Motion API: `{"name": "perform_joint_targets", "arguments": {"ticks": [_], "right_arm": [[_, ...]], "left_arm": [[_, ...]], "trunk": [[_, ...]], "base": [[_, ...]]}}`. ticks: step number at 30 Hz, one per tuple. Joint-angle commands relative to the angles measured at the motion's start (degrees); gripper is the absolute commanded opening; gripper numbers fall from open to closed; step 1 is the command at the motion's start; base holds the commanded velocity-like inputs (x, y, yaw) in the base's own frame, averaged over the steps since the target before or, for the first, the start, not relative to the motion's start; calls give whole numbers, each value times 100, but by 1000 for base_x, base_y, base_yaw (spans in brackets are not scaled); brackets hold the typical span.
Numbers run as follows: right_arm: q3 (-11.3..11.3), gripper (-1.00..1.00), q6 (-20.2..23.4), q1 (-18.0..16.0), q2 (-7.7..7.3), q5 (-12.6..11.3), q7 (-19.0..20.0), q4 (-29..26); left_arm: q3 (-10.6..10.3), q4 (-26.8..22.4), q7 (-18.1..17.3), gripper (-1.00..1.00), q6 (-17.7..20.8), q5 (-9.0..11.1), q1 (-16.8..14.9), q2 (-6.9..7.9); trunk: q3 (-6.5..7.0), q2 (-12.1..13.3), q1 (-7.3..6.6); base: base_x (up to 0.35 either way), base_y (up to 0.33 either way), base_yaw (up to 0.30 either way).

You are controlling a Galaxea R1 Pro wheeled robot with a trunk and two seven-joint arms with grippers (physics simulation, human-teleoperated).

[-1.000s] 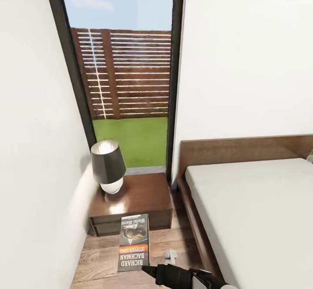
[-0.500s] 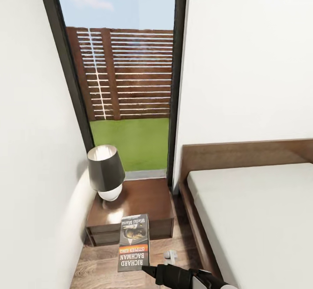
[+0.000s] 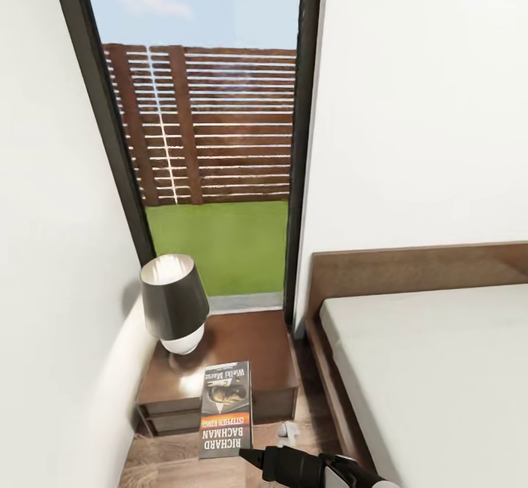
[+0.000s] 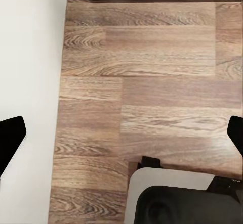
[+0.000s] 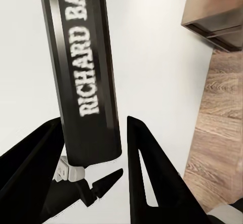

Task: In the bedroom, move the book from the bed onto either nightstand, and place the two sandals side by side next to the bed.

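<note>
Carrying the book [image 3: 226, 410] toward the nightstand [image 3: 242, 345].
Right gripper [image 5: 93, 148] jaws pinch its spine end; thick, stiff, not drooping.

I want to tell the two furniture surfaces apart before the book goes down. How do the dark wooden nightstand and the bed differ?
The small dark reddish-brown nightstand has a glossy top; the large bed has a matte pale grey-white mattress. The nightstand carries a lamp with a dark shade; the bed's visible part is bare. The nightstand stands below the window, the bed against the white wall. Both have brown wood parts and stand on the plank floor.
</note>
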Motion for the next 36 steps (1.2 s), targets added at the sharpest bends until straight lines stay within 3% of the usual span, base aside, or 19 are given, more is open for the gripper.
{"name": "perform_joint_targets", "arguments": {"ticks": [1,18,36], "right_arm": [[-35,-100,26,-6,1,-28,13,1],[-28,-100,24,-6,1,-28,13,1],[-35,-100,24,-6,1,-28,13,1]], "left_arm": [[-48,-6,37,100,-10,12,-3,2],[-48,-6,37,100,-10,12,-3,2],[-48,-6,37,100,-11,17,-3,2]], "trunk": [[-12,-12,6],[-12,-12,6],[-12,-12,6]], "base": [[251,88,0],[232,114,0],[70,19,0]]}}
